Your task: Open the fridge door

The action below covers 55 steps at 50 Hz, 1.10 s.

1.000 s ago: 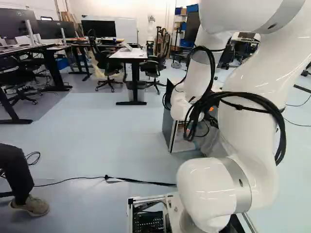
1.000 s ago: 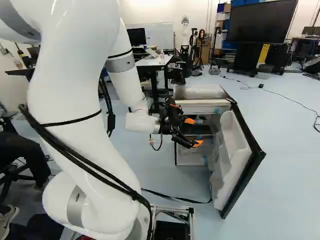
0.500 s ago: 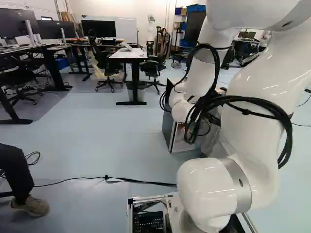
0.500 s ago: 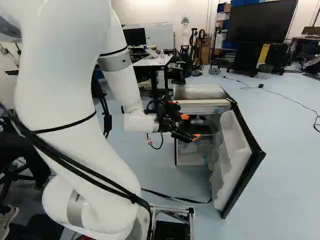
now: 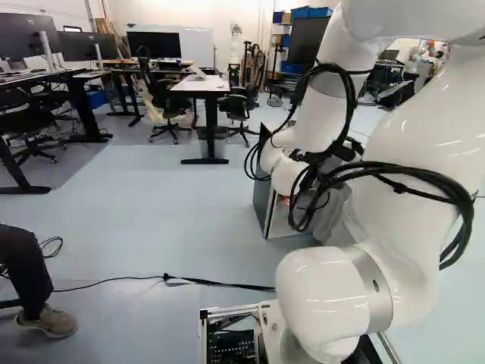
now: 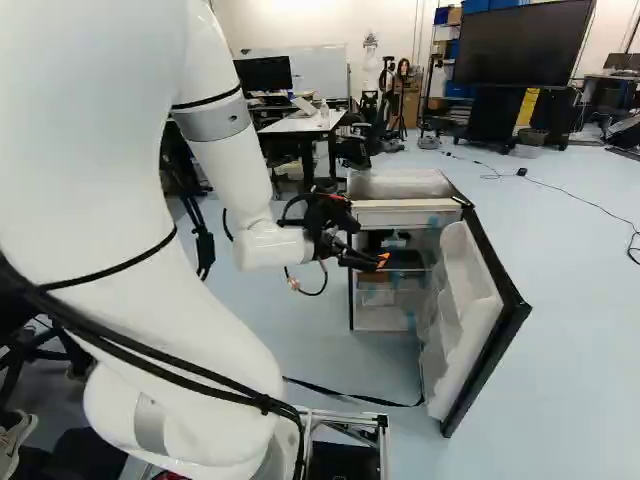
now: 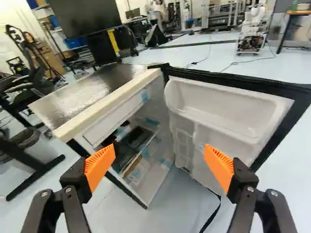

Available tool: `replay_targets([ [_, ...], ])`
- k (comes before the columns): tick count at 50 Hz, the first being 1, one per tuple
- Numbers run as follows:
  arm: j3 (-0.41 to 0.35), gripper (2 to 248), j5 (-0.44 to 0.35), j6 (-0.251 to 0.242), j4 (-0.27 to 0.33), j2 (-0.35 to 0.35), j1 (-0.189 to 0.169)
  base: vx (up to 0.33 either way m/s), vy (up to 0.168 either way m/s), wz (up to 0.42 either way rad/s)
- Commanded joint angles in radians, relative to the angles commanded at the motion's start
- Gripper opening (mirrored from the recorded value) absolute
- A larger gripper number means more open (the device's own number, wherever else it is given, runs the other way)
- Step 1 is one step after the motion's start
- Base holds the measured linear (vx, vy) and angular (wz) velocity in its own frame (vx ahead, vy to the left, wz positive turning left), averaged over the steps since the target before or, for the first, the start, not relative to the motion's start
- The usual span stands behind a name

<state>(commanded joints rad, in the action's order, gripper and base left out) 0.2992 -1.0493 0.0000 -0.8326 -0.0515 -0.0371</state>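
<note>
In the right base view the gripper [image 6: 378, 262] is in front of the fridge [image 6: 405, 212], whose door [image 6: 485, 310] stands wide open with its white shelved inner side showing. The wrist view shows the gripper [image 7: 159, 167] open, orange pads far apart and nothing between them. Beyond the fingertips are the fridge's compartment, with dark items on a shelf, and the door [image 7: 221, 116], swung out to one side. The left base view shows only part of the fridge's side [image 5: 261, 201]; the arm hides the rest and the gripper.
A black strap [image 6: 350, 396] lies on the floor by the door's lower corner. Desks [image 5: 201, 85] and chairs stand farther back. A large dark screen [image 6: 522, 45] is behind the fridge. Another robot [image 7: 252, 29] stands far off. A person's leg [image 5: 26, 273] is at the left base view's edge.
The arm has drawn back from the door, its gripper moving left in the right base view and turning. The door and fridge have not shifted, and the base has stayed put.
</note>
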Motion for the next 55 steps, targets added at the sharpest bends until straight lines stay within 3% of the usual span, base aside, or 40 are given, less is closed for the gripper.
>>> replay_targets([
  [30, -0.089, 247, 0.074, 0.0, 0.35, 0.139, 0.016, 0.0, 0.0, 0.0],
  [55, -0.146, 247, 0.122, 0.0, 0.574, 0.228, 0.026, 0.0, 0.0, 0.0],
])
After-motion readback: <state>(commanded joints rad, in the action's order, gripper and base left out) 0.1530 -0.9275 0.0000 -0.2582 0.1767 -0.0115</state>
